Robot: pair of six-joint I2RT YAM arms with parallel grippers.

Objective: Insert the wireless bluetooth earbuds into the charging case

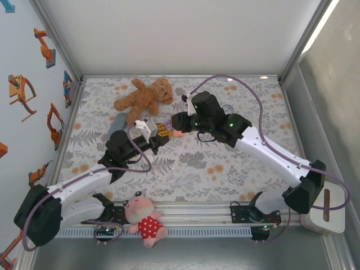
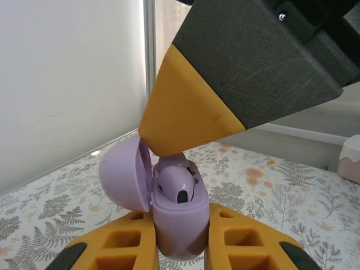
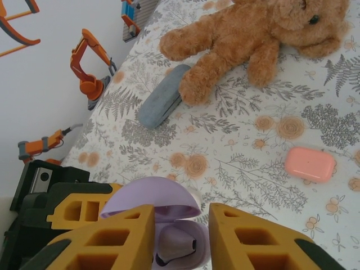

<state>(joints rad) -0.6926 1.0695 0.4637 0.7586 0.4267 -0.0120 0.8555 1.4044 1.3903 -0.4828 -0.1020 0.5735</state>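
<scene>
Left gripper (image 2: 180, 243) is clamped tight on the purple charging case (image 2: 179, 222), holding it upright above the patterned cloth (image 1: 185, 163), a little nearer the arm bases than the teddy bear (image 1: 145, 97). The case's lid (image 2: 125, 177) stands swung open, and a purple earbud (image 2: 177, 187) sits inside. Right gripper (image 3: 181, 212) hangs over the case, jaws parted and gripping nothing, with one fingertip (image 2: 180, 112) close against the open rim. A pink case (image 3: 310, 164) lies on the cloth near the bear, and a grey case (image 3: 163, 97) lies against its paw.

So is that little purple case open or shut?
Open. The purple case has its lid swung back, and a purple earbud sits inside. The left claw grips the case.
</scene>
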